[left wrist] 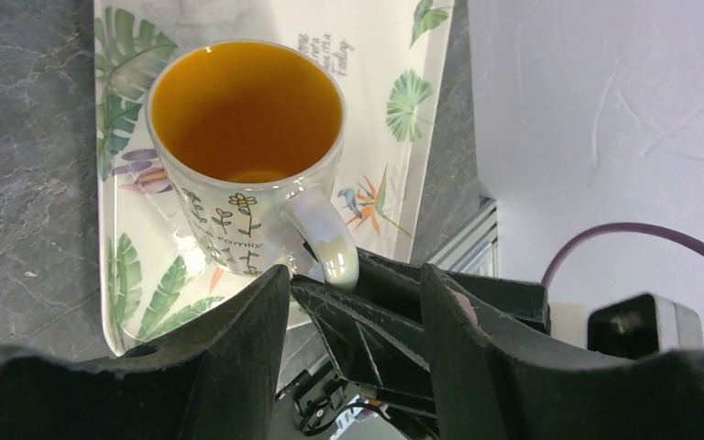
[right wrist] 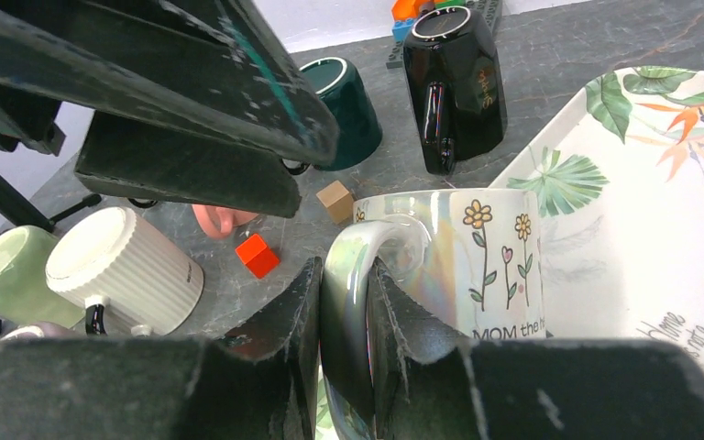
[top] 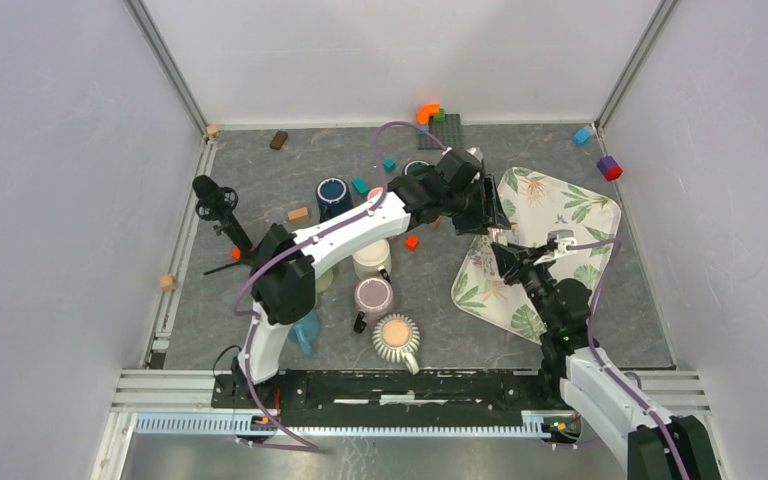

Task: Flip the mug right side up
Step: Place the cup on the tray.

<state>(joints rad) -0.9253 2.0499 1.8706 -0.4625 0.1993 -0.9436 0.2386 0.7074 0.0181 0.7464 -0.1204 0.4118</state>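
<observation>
Right end effector (right wrist: 344, 286) sits nearest the lens in its own wrist view. Both dark fingers are pinched onto the loop handle of the flower-print mug (right wrist: 490, 261), one on each side of the strap, with no gap showing. The mug is upright, mouth up, and is held in the air above the leaf-print tray (right wrist: 605, 229) directly ahead of those fingers. Its glaze is pearly, and the left wrist view shows an orange-yellow inside. Left end effector (left wrist: 353, 275) has its fingers parted to a middling spread and nothing between them. It hangs above the mug on the handle side, with the handle and the right end effector showing through the gap. In the right wrist view it fills the upper left, over the mug. On the grey marbled desk (right wrist: 559, 46), off the tray, a wooden cube (right wrist: 335, 200) and a red block (right wrist: 257, 255) lie ahead of the right end effector, just left of the handle. Farther ahead stands a black mug (right wrist: 454, 82) with its handle toward the camera, and a dark green mug (right wrist: 344, 110) is to its left. Well to the left of the fingers are a white ribbed mug (right wrist: 124, 266) and a pale green mug (right wrist: 0, 266), touching or nearly so. In the top view both end effectors meet at the tray's left edge, and the flower-print mug is hidden beneath them.
</observation>
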